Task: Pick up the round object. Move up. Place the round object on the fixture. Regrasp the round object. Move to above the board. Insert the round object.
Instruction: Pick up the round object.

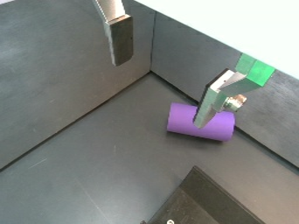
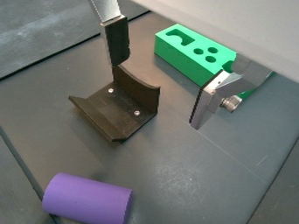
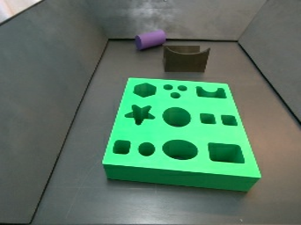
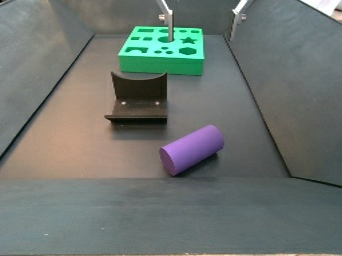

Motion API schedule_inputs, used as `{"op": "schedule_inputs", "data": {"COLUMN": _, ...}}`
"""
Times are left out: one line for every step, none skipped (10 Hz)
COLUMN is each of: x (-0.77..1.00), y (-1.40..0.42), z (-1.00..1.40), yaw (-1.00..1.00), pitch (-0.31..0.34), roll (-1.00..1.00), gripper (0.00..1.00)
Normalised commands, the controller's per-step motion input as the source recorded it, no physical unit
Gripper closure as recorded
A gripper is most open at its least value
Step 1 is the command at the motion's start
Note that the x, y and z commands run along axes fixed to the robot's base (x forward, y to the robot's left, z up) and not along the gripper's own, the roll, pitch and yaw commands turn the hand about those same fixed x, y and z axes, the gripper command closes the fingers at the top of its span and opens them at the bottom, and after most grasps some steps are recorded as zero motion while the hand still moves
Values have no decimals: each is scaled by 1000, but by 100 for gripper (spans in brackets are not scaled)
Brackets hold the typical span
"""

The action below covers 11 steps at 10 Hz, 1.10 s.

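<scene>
on the dark floor of the walled bin, the purple cylinder peg lies on its side, well clear of everything else; in a side view it sits near the back wall, just beside the fixture but not touching it. the fixture is a small dark olive-grey block with a curved notch in its top, and the notch is bare. two small pale dots, perhaps screw heads, show on its flat base in a wrist view. the green board lies flat on the floor farther along, apart from the fixture, with its star, hexagon, round and square holes all open. in a side view the board lies at the far end, beyond the fixture.

grey walls close the bin on all sides, and nothing lies between the peg and the fixture.

the hand hangs above the floor with its two silver plates spread wide and nothing between them. it touches nothing. in one wrist view the peg lies on the floor partly behind one finger; in another the fixture shows on the floor between the fingers, the board beyond them, and the peg at the near edge of the view. in a side view only the tips of the fingers show, up at the top of the view over the board's end of the bin.
</scene>
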Motion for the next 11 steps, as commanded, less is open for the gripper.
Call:
{"op": "schedule_inputs", "data": {"x": 86, "y": 60, "z": -49, "yaw": -254, "pitch": 0, "roll": 0, "gripper": 0}}
{"op": "schedule_inputs", "data": {"x": 151, "y": 180, "z": -149, "yaw": -669, "pitch": -26, "roll": 7, "gripper": 0}}
{"op": "schedule_inputs", "data": {"x": 169, "y": 117, "z": -229, "yaw": -900, "pitch": -60, "roll": 10, "gripper": 0}}
{"op": "schedule_inputs", "data": {"x": 146, "y": 74, "z": -271, "yaw": -954, "pitch": -51, "roll": 14, "gripper": 0}}
{"op": "schedule_inputs", "data": {"x": 120, "y": 60, "z": -306, "yaw": -971, "pitch": -40, "roll": 24, "gripper": 0}}
{"op": "schedule_inputs", "data": {"x": 114, "y": 63, "z": -340, "yaw": -969, "pitch": -26, "roll": 34, "gripper": 0}}
{"op": "schedule_inputs", "data": {"x": 100, "y": 89, "z": -389, "yaw": -931, "pitch": 0, "roll": 63, "gripper": 0}}
{"op": "schedule_inputs", "data": {"x": 54, "y": 209, "z": -423, "yaw": -814, "pitch": 0, "roll": 59, "gripper": 0}}
{"op": "schedule_inputs", "data": {"x": 0, "y": 360, "z": -423, "yaw": -657, "pitch": 0, "roll": 46, "gripper": 0}}
{"op": "schedule_inputs", "data": {"x": 0, "y": 414, "z": -437, "yaw": -597, "pitch": 0, "roll": 51, "gripper": 0}}
{"op": "schedule_inputs", "data": {"x": 0, "y": 403, "z": -471, "yaw": -597, "pitch": 0, "roll": 66, "gripper": 0}}
